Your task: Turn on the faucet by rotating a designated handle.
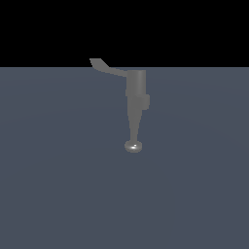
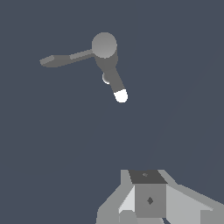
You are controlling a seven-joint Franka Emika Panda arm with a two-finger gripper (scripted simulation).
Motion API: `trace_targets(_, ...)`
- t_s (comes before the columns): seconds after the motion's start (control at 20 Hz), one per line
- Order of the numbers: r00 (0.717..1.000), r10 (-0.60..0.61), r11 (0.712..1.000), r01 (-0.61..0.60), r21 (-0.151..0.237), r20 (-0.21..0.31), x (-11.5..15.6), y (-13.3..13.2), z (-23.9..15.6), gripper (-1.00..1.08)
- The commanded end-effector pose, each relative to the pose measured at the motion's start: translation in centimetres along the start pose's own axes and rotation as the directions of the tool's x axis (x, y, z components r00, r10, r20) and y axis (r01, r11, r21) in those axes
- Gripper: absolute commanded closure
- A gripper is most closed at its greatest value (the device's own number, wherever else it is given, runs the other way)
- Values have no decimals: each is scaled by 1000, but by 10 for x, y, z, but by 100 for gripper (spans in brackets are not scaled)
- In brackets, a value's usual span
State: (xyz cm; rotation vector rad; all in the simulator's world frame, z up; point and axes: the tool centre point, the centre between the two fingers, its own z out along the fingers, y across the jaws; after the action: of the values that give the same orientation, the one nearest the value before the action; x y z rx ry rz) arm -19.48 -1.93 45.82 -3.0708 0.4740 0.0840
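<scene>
Gripper (image 2: 148,205): only its body shows; finger spread cannot be told; touches nothing.
Faucet (image 2: 105,48): well clear of the gripper.
Handle (image 2: 65,58): long axis sideways off the faucet body, away from the spout.

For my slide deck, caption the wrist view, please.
Wrist view: grey faucet with side handle ahead, gripper well short of both.
</scene>
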Motion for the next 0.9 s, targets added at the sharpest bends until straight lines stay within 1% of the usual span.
trace_targets(0.0,998,57,998,-57,4,0,11,-6,4,108)
trace_targets(0.2,989,147,989,-147,9,0,27,-16,10,108)
trace_targets(0.4,972,237,972,-237,13,0,44,-27,18,108)
trace_targets(0.6,946,325,946,-325,15,0,60,-38,26,108)
trace_targets(0.85,902,431,902,-431,18,0,79,-51,38,108)
